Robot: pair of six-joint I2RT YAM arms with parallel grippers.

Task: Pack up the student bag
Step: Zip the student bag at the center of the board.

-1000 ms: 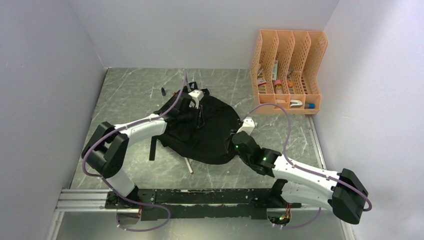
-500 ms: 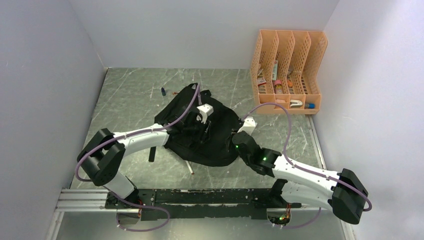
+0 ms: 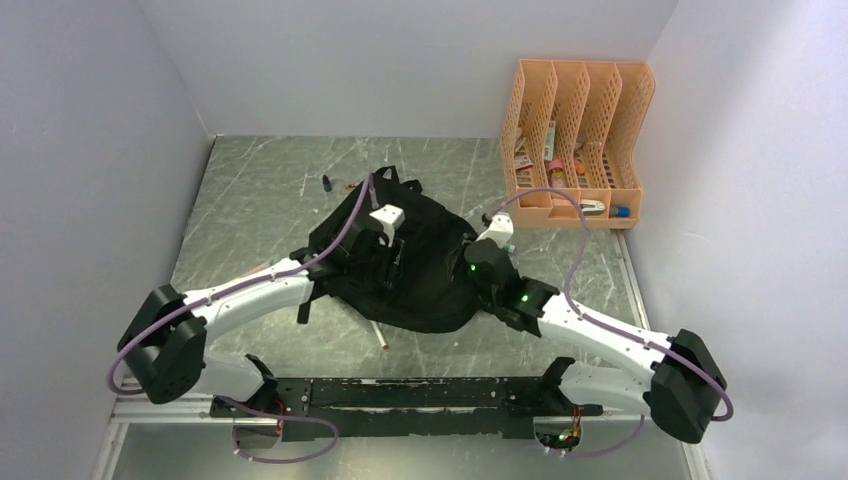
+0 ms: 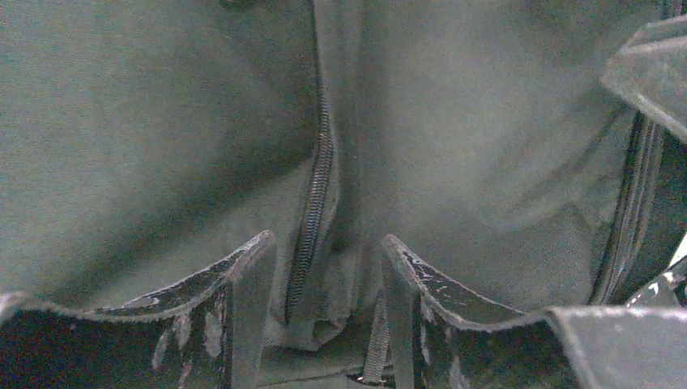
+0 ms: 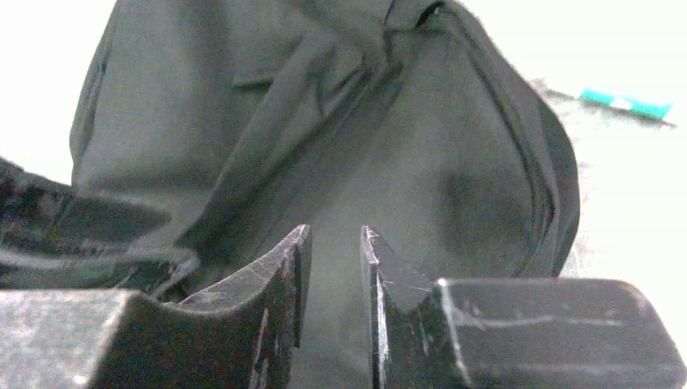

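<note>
Counter (image 3: 250, 190): open passage to the left of and behind the student bag (image 3: 430, 295), broken only by a small dark object (image 3: 326, 182) near the back and a thin pinkish stick by the left arm. An orange file organiser (image 3: 575, 140) blocks the far right corner. Left claw (image 4: 324, 243) and right claw (image 5: 332, 231) both crowd over the bag, leaving a narrow gap between them. A thin stick (image 3: 381, 334) lies at the bag's near edge.

The top camera looks down from above and behind the arm bases (image 3: 258, 382) over the whole surface (image 3: 260, 190). The wrist cameras sit very close, looking past the left fingers (image 4: 243, 308) and the right fingers (image 5: 279, 308) onto the student bag (image 3: 430, 290), which all three views share.
</note>
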